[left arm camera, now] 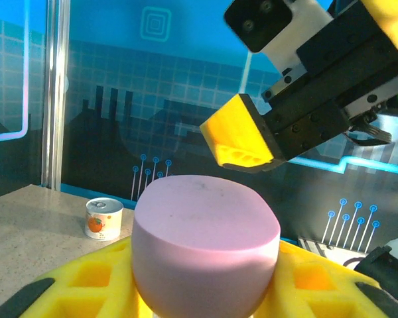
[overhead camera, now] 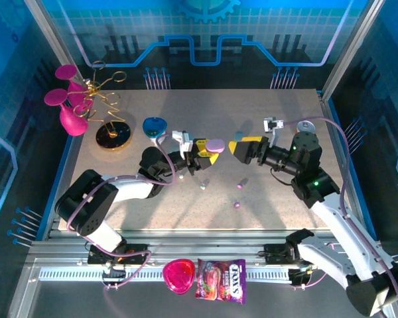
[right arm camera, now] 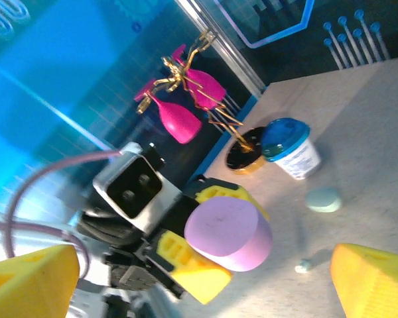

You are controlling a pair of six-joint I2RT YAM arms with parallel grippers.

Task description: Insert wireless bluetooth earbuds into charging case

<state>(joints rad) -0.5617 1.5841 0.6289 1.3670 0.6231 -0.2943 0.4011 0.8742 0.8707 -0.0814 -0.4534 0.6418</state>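
While the left gripper [overhead camera: 209, 150] has its jaws clamped on the lilac charging case [overhead camera: 215, 144], the right gripper [overhead camera: 241, 148] faces it, jaws wide apart. Loose earbuds [overhead camera: 202, 186] lie on the table [overhead camera: 285, 132] beneath both grippers, one mint earbud [right arm camera: 304, 266] lying out ahead of the right jaws.

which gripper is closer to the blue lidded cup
Left. The left gripper, holding the lilac case, sits just right of the blue-lidded cup; the right gripper is farther right, beyond the case.

Top cam overhead; wrist cams close, face-to-face, both w/ lilac case [left arm camera: 205, 245].
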